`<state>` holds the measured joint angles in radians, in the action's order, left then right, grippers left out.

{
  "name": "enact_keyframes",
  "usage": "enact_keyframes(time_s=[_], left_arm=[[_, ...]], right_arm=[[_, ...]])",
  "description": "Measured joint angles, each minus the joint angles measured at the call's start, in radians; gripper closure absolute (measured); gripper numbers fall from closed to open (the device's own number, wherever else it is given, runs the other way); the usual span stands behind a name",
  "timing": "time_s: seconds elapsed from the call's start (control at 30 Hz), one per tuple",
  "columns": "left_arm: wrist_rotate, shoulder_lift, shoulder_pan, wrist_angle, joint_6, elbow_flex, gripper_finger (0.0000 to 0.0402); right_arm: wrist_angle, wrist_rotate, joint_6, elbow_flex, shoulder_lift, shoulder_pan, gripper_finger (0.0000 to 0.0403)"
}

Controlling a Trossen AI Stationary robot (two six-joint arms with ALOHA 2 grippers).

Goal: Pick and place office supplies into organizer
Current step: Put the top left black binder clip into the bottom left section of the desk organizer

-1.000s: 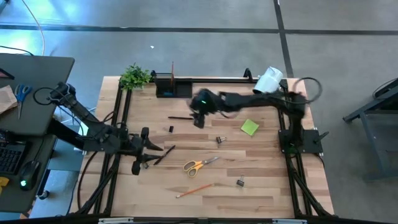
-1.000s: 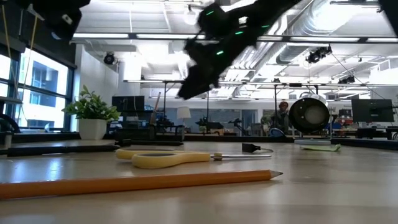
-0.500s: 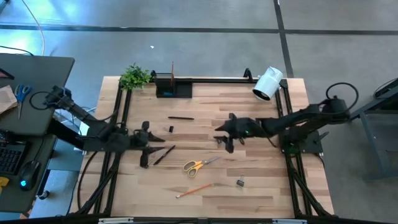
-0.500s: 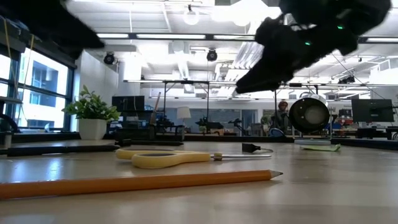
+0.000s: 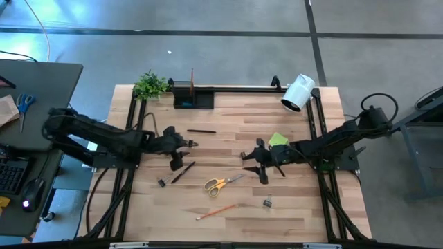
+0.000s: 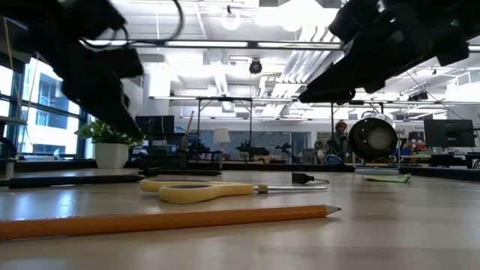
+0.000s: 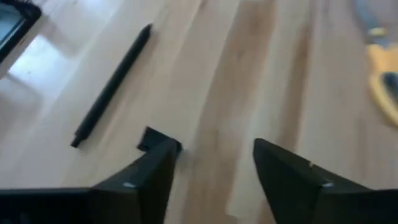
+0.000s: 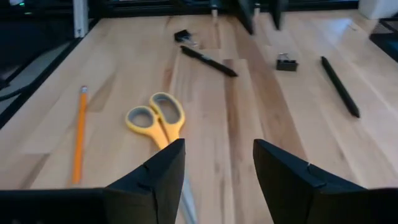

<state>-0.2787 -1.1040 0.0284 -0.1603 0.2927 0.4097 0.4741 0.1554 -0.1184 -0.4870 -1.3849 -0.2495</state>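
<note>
The yellow-handled scissors [image 5: 223,183] lie flat mid-table, also showing in the right wrist view [image 8: 158,118]. My right gripper [image 5: 252,166] is open and empty, hovering over the scissors' blade end. My left gripper [image 5: 185,153] is open and empty, its far fingertip beside a small black binder clip [image 7: 149,137], short of a black pen [image 7: 112,84]. An orange pencil [image 5: 216,211] and another clip [image 5: 267,203] lie near the front. A second pen [image 5: 181,173] lies with a clip [image 5: 161,182] at its near end. The lime-green sticky pad [image 5: 278,140] lies behind the right arm. The black organizer [image 5: 190,97] stands at the far edge.
A green plant [image 5: 149,84] stands left of the organizer and a white cylinder [image 5: 297,92] lies at the far right corner. Black frame rails run along the table's left, right and far sides. Bare wood shows along the near edge, past the pencil.
My right gripper has swung from just in front of the organizer toward the near edge and right, and now hangs over the scissors' blades. My left gripper has gone from above the near pen toward the far edge and right, to the binder clip; the clip by the near pen shows now.
</note>
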Motion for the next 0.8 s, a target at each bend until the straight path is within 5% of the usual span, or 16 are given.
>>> enact_keyframes(time_s=[0.17,0.3,0.53,0.8], left_arm=[[0.0,-0.122,0.075,-0.019,-0.057,0.101,0.0121],[0.02,-0.216,0.148,-0.184,-0.125,0.23,0.0098],[0.077,-0.37,0.208,-0.501,-0.336,0.425,0.0123],[0.061,-0.484,0.208,-0.552,-0.495,0.498,0.0137]], right_arm=[[0.0,0.01,0.026,0.0,-0.001,-0.039,0.0224],[-0.005,0.028,0.04,0.0,-0.001,-0.075,0.0234],[-0.014,0.027,0.058,0.0,-0.001,-0.14,0.025],[-0.022,0.036,0.074,0.0,-0.001,-0.178,0.0251]])
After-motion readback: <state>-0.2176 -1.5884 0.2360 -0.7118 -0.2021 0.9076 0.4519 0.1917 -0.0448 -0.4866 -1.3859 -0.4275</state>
